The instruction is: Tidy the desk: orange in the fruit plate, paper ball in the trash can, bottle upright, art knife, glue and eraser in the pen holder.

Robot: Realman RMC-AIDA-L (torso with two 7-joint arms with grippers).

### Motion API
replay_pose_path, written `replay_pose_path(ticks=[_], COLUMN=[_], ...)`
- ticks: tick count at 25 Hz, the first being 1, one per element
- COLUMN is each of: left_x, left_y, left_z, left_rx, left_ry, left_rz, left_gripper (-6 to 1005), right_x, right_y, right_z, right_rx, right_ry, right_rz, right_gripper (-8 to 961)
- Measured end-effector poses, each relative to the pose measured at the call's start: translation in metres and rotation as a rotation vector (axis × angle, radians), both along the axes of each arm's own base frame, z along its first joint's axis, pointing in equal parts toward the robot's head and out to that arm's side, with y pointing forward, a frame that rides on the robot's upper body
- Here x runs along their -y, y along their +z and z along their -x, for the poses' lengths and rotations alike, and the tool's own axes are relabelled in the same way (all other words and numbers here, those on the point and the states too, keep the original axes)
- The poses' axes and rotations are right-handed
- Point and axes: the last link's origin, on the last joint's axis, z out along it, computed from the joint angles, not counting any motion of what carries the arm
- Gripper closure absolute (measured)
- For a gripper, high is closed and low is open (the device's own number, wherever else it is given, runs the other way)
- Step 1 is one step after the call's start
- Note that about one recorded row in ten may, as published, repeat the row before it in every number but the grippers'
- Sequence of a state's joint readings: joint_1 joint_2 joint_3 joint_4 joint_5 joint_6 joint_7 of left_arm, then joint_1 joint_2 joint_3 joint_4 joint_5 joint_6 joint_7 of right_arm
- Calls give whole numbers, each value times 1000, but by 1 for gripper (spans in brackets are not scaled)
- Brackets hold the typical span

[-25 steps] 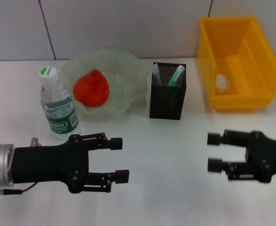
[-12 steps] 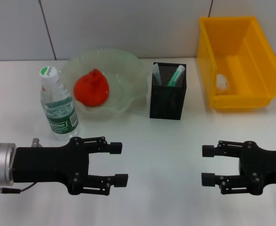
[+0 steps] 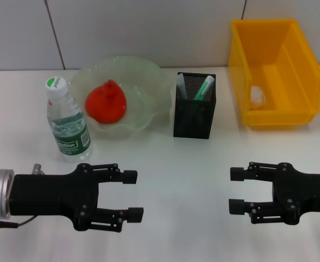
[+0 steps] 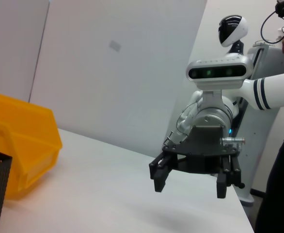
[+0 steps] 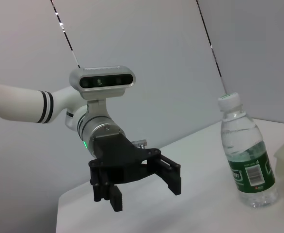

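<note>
The bottle label seems to read "estbon".

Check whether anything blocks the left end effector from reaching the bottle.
Nothing visible does. The left end effector hovers open over bare table, nearer the robot than the upright bottle, with only open tabletop between them.
</note>
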State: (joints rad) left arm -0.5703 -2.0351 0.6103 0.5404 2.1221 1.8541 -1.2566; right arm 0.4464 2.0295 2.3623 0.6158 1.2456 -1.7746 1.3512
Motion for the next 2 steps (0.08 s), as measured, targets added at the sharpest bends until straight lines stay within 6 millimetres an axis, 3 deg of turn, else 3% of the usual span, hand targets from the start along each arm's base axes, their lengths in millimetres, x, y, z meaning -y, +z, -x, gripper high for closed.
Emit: replay_pose_path(ticks=[2], left_x=[1], left_y=[0], left_z=[1], left_rx=[-3], left_ry=[-1], left_rz=[4], left_gripper=[184], right_x=[0], right_y=[-1], right_z=[-1], right_rx=[1], right_ry=[-5], right_rz=[-2], right_gripper=[162])
